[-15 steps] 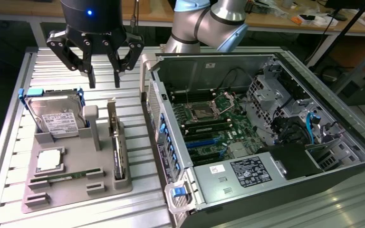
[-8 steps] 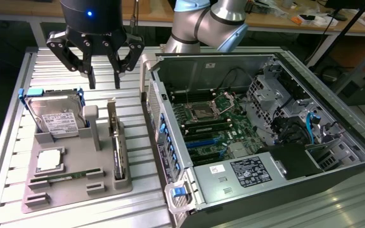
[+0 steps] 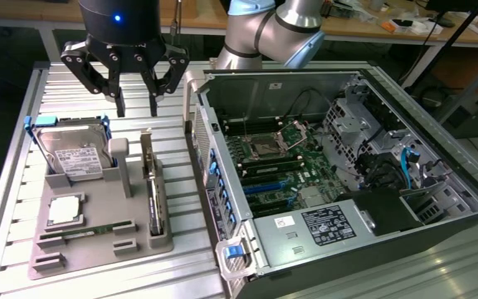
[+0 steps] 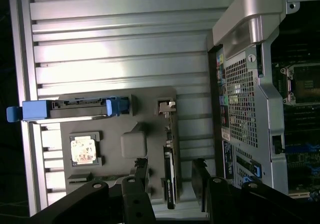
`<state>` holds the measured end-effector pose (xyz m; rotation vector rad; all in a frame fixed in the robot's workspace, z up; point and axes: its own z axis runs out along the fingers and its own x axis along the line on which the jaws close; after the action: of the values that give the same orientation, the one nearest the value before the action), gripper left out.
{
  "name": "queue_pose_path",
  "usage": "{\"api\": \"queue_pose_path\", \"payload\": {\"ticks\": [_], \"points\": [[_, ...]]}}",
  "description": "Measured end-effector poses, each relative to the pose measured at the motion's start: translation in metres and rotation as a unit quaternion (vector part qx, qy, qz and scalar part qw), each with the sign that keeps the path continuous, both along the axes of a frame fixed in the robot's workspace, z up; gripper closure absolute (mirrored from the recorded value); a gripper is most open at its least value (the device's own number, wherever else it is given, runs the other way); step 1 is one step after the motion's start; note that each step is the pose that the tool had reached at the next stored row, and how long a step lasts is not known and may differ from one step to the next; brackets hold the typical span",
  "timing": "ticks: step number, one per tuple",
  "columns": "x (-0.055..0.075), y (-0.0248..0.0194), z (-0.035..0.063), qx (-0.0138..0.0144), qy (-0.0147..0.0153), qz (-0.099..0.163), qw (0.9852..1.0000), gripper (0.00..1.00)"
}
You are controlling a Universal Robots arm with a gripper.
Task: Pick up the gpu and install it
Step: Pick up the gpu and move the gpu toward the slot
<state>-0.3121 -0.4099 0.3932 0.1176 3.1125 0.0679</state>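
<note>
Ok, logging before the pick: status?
Gripper open, over the tray. Gpu on edge in its slot, not held. Hard drive alongside, apart.

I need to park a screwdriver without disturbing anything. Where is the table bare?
The widest bare patch of ribbed table lies beyond the grey holder in the exterior view, beneath the open gripper. A thinner strip runs along the holder's near edge. Crowded: the gap between the upright gpu and the computer case is tight.

gpu (image 3: 152, 199) (image 4: 170, 171) just sits upright on its long edge, slotted in the gray holder (image 3: 98, 246) (image 4: 150, 109), metal bracket (image 3: 146, 146) at the far end.
</note>
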Motion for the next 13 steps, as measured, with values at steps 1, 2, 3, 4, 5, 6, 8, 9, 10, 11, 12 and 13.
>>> {"api": "queue_pose_path", "payload": {"ticks": [1, 2, 3, 4, 5, 6, 8, 9, 10, 11, 12, 13], "points": [[0.000, -0.0002, 0.0000, 0.0000, 0.0000, 0.000, 1.0000, 0.52], [0.000, -0.0005, 0.0000, 0.0000, 0.0000, 0.000, 1.0000, 0.52], [0.000, -0.0007, 0.0000, 0.0000, 0.0000, 0.000, 1.0000, 0.52], [0.000, -0.0011, 0.0000, 0.0000, 0.0000, 0.000, 1.0000, 0.52], [0.000, -0.0013, 0.0000, 0.0000, 0.0000, 0.000, 1.0000, 0.52], [0.000, -0.0016, 0.0000, -0.0001, 0.0000, 0.000, 1.0000, 0.52], [0.000, -0.0054, 0.0000, 0.0000, 0.0000, 0.000, 1.0000, 0.52], [0.000, -0.0070, 0.0000, 0.0000, 0.0000, 0.000, 1.0000, 0.52], [0.000, -0.0080, 0.0000, 0.0000, 0.0000, 0.000, 1.0000, 0.52], [0.000, -0.0094, 0.0000, 0.0000, 0.0000, 0.000, 1.0000, 0.52], [0.000, -0.0103, 0.0000, 0.0000, 0.0000, 0.000, 1.0000, 0.52], [0.000, -0.0109, 0.0000, 0.0000, 0.0000, 0.000, 1.0000, 0.52]]}}
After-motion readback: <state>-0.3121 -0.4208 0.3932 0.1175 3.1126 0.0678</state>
